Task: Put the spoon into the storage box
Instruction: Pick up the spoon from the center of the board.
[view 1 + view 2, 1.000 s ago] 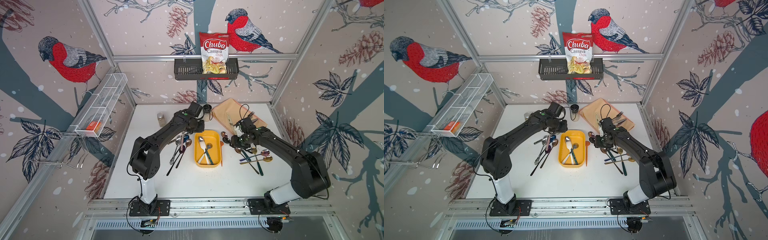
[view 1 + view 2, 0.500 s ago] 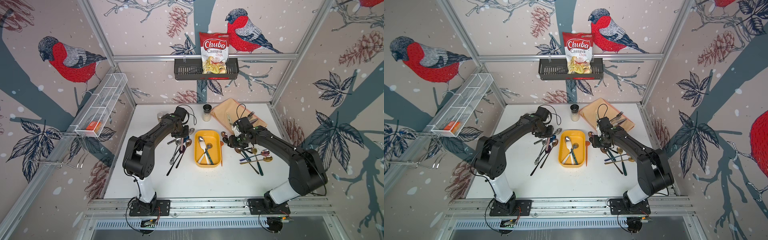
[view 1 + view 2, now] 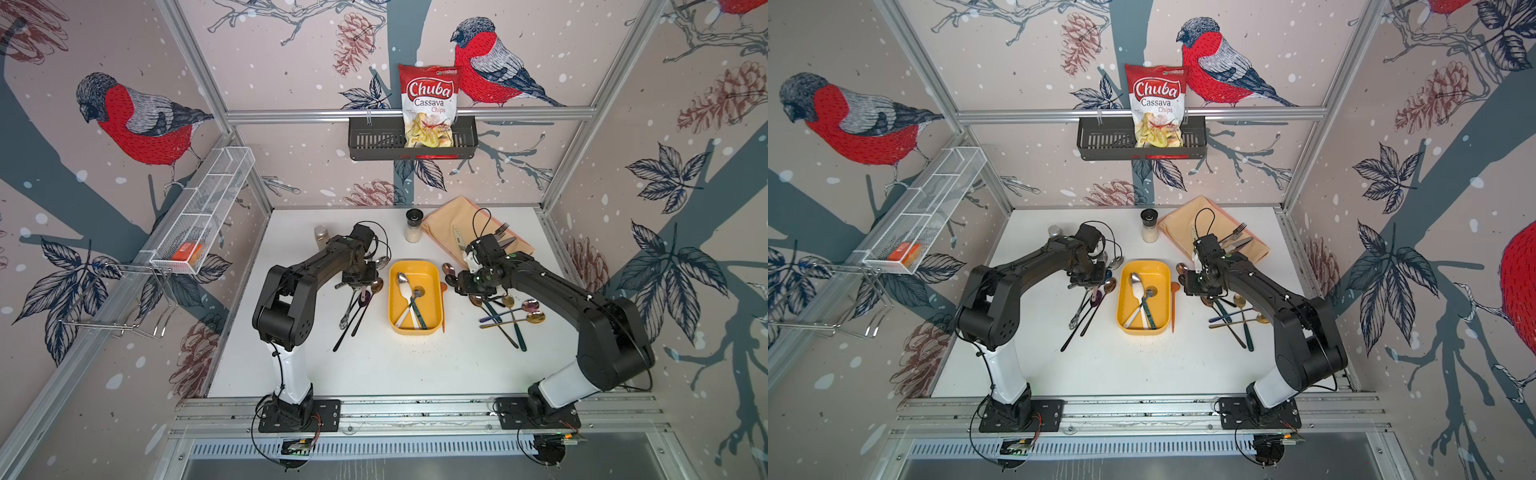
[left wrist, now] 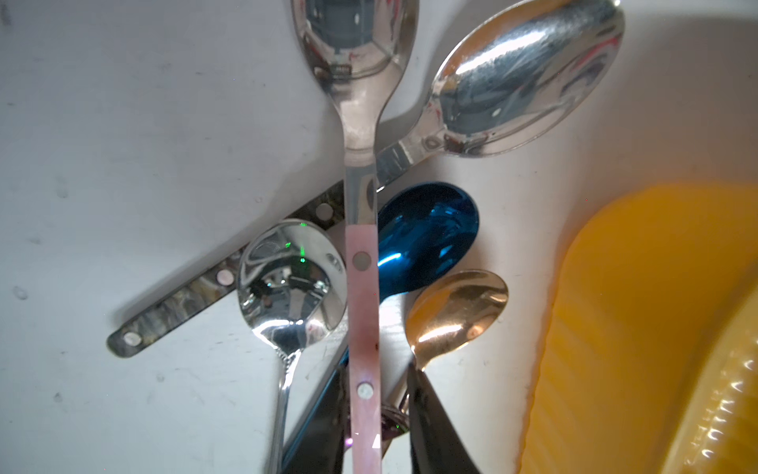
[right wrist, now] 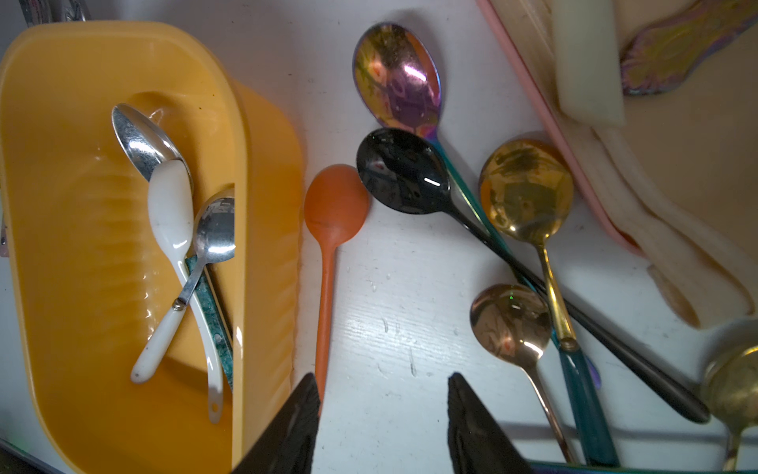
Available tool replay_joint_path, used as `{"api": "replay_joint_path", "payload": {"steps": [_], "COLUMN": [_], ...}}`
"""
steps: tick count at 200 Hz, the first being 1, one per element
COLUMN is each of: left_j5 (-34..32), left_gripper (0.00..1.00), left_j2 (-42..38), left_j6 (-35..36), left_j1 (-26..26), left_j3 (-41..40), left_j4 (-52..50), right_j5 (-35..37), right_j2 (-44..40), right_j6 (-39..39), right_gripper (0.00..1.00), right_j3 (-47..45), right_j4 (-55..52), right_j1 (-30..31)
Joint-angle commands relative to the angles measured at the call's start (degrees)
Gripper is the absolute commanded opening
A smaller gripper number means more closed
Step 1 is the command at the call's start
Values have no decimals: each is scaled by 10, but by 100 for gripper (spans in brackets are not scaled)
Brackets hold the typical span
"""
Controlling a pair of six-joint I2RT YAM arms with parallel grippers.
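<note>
we are seeing the left gripper (image 4: 371, 410), back from the far shakers, narrowly open around the pink-handled steel spoon (image 4: 361, 172) over the left spoon pile, beside the shallow yellow plastic storage box (image 3: 415, 328). the right gripper (image 5: 381, 414) is still hovering half-open, empty, by the orange plastic spoon (image 5: 334, 205).

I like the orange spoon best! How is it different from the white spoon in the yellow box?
The orange spoon lies on the table beside the storage box; the white spoon lies inside it. The orange spoon is alone, while the white spoon is crossed by a small white-handled spoon. The orange spoon looks matte; the white spoon is glossy. Neither is metal-looking, and neither is held by a gripper.
</note>
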Motion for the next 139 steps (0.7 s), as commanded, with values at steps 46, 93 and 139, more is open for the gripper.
{"api": "replay_joint_path", "payload": {"steps": [46,93,139], "left_j5": [-12,-11,-15], "left_gripper": [26,17,11], "left_j2": [14,18,13], "left_j6": [8,7,8], "left_j1": [-1,-1,-1], "left_j3": [-3,-7,-6], "left_j4": [2,3,1], "right_j5": [-4,-6,-6], "right_j2": [2,4,3], "right_j6": [-1,0,1], "right_gripper": [52,51,51], "right_j3": [1,1,1], "right_j4": [1,1,4], "right_j1": [0,0,0]}}
